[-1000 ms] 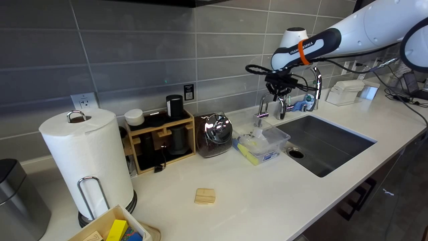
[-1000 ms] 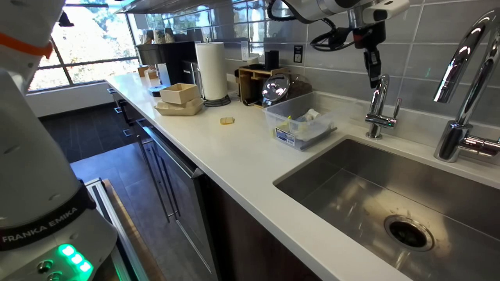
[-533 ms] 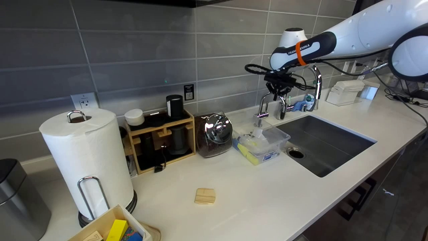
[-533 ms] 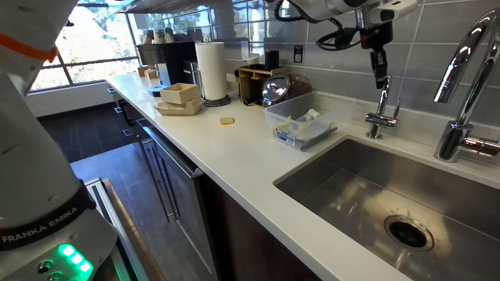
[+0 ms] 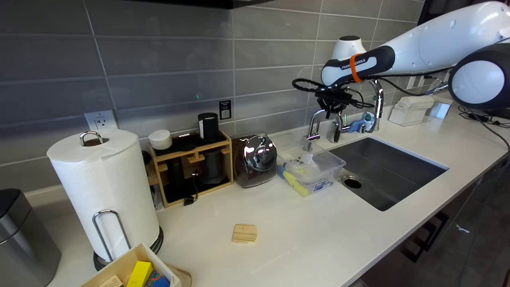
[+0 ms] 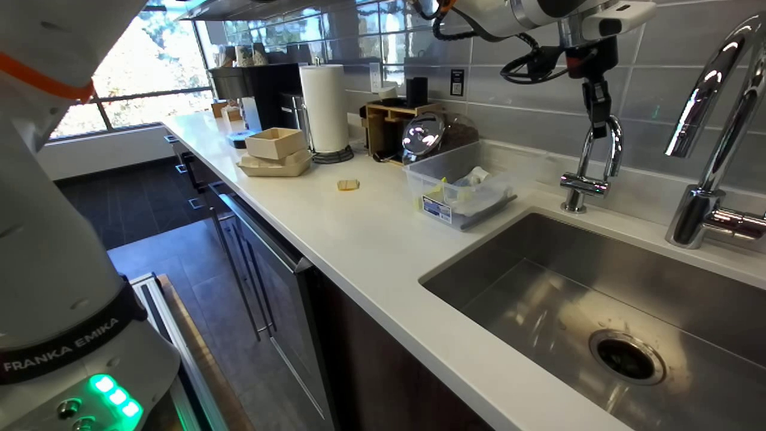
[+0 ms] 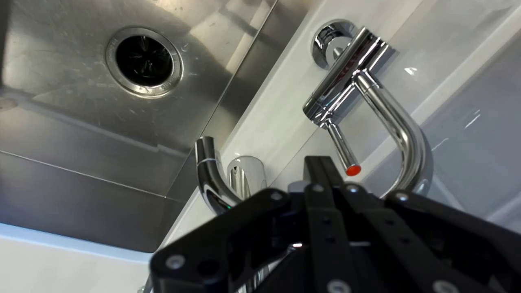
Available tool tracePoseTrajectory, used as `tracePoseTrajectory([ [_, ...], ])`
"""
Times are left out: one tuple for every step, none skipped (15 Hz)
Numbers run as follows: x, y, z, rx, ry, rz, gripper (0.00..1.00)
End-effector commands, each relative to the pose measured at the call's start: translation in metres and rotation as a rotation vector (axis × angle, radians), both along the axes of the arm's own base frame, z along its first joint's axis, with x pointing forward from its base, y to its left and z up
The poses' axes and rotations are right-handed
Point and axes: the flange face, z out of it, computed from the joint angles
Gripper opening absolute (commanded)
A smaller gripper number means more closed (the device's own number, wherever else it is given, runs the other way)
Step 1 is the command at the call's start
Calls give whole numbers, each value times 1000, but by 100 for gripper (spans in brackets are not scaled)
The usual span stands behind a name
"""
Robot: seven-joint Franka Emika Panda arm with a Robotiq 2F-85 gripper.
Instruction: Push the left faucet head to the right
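Note:
The left faucet head, a thin chrome gooseneck spout, shows in both exterior views (image 5: 311, 127) (image 6: 617, 143). In an exterior view its tip points down at the right, in front of its lever. In the wrist view its bend (image 7: 421, 162) curves behind my gripper, beside a red-tipped lever (image 7: 342, 148); its tip is hidden there. My gripper shows in all views (image 5: 327, 115) (image 6: 600, 131) (image 7: 320, 165). It points down with its fingers shut together and nothing between them. The fingertips overlap the top of the spout's arch; I cannot tell whether they touch it.
The taller chrome faucet (image 6: 696, 111) stands to the right. The steel sink (image 6: 574, 251) lies in front, with its drain (image 7: 144, 61). A clear plastic box (image 6: 473, 216) stands left of the faucet. The tiled wall (image 6: 538, 131) is close behind. Another chrome spout (image 7: 213, 185) shows beside the gripper.
My gripper has moved right. The short spout has swung from facing the front to facing right, and its tip now covers the lever in an exterior view. The fingers stay shut.

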Motion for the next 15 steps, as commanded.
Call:
tracePoseTrajectory([
  [16,-19,-1,-44,-54,16,0],
  [17,-18,-2,-48,-51,23,0],
  [16,-15,0,-37,-49,31,0],
  [13,-10,3,-29,-32,40,0],
  [8,-6,6,-9,-2,53,0],
  [0,-1,11,18,37,77,0],
  [-7,2,14,31,75,96,0],
  [-16,4,20,52,125,122,0],
  [-23,2,26,58,161,138,0],
  [-32,0,32,66,207,147,0],
  [-39,-2,38,88,246,169,0],
  [-45,-5,43,89,275,179,0],
  [-54,-3,49,125,315,214,0],
  [-62,-2,56,153,339,261,0],
  [-70,1,61,176,364,297,0],
])
